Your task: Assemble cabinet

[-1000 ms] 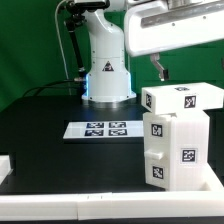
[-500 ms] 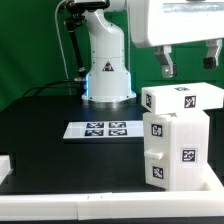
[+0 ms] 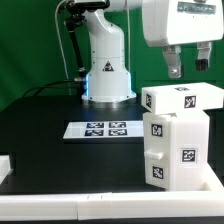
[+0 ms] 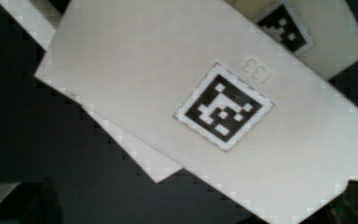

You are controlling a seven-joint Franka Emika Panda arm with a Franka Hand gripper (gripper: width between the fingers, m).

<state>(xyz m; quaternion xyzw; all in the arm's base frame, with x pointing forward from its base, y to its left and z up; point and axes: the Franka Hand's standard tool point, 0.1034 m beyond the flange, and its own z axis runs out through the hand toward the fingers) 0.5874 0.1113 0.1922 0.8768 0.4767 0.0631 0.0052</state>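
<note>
The tool [image 3: 188,66] hangs above the cabinet [image 3: 178,135], its fingers spread apart and holding nothing. The cabinet stands on the black worktop [image 3: 60,155], with the marker board [image 3: 100,129] lying nearby.

Marker board [image 3: 102,129] flat on black table [image 3: 50,140] (four tags, seemingly); green backdrop [image 3: 30,40].

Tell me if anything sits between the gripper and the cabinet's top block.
Nothing visible does. The gripper hangs open above the top block of the cabinet, with only open space between them.
</note>
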